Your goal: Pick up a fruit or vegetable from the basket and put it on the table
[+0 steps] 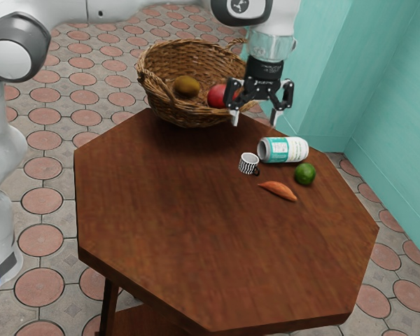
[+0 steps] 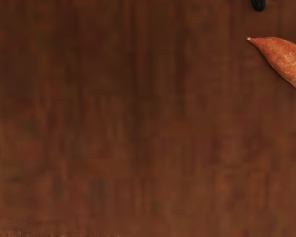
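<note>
The octagonal wooden table (image 1: 196, 231) has bevelled corners, and a broad stretch of its top runs from the wicker basket (image 1: 169, 57) to the edge nearest the exterior camera, leaving wide room for setting something down. The basket stands by the far edge, with tiled floor (image 1: 42, 168) beyond. Toward the exterior view's right, the lying can (image 1: 283, 150) and the lime (image 1: 305, 174) are near the table's edge.

The exterior view gives the task's fruit: a red apple (image 1: 218, 96) and a brownish oval fruit (image 1: 187, 86), both inside the basket. It also shows the gripper (image 1: 255, 117) raised above the tabletop, jaws spread wide, with nothing between them. The wrist view brings out the pale tip and mottled skin of the sweet potato (image 2: 287, 60), with a black curve of the mug's handle (image 2: 258, 5) near it.

The basket's woven wall rises around the fruit. The black-and-white patterned mug (image 1: 248, 164) stands just beside the can, between the basket and the sweet potato. A teal wall (image 1: 336, 70) rises past the table.
</note>
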Motion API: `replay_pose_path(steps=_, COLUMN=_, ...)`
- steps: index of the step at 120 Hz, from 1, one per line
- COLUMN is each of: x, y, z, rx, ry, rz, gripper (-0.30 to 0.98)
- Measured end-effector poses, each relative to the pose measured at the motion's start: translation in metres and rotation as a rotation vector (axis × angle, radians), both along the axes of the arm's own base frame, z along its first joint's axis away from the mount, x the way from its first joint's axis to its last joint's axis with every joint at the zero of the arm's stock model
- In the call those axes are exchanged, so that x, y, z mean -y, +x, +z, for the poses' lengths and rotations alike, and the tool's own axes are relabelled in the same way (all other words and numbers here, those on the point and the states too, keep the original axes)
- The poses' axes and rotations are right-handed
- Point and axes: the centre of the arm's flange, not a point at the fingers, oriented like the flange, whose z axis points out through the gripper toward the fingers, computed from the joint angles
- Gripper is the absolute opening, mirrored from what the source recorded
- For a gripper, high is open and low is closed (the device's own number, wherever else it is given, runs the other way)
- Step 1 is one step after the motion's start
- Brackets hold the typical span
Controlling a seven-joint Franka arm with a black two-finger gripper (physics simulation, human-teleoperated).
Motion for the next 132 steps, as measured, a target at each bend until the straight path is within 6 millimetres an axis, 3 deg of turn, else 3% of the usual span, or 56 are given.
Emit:
replay_pose_path(steps=25, x=-0.008, y=0.002, z=0.006, rx=-0.006, ry=-0.028, rz=0.243, gripper=0.69)
replay_pose_path(steps=38, x=-0.01, y=-0.01, z=0.033, rx=0.025, ry=-0.084, rz=0.326, gripper=0.69)
replay_pose_path(steps=55, x=-0.017, y=-0.02, z=0.05, rx=0.031, ry=-0.134, rz=0.422, gripper=0.69)
replay_pose_path(steps=65, x=-0.036, y=-0.03, z=0.065, rx=0.072, ry=-0.119, rz=0.413, gripper=0.69)
replay_pose_path(steps=76, x=-0.057, y=-0.031, z=0.066, rx=0.112, ry=-0.072, rz=0.257, gripper=0.69)
replay_pose_path(steps=86, x=-0.05, y=-0.038, z=0.07, rx=0.151, ry=-0.048, rz=0.013, gripper=0.69)
replay_pose_path(steps=96, x=-0.043, y=-0.025, z=0.058, rx=0.17, ry=-0.01, rz=-0.239, gripper=0.69)
replay_pose_path(steps=104, x=-0.049, y=-0.02, z=0.052, rx=0.191, ry=0.014, rz=-0.412, gripper=0.69)
replay_pose_path(steps=114, x=-0.071, y=-0.009, z=0.039, rx=0.202, ry=0.046, rz=-0.58, gripper=0.69)
replay_pose_path(steps=123, x=-0.097, y=0.016, z=0.02, rx=0.205, ry=0.079, rz=-0.701, gripper=0.69)
replay_pose_path(steps=132, x=-0.144, y=0.032, z=0.003, rx=0.219, ry=0.091, rz=-0.784, gripper=0.69)
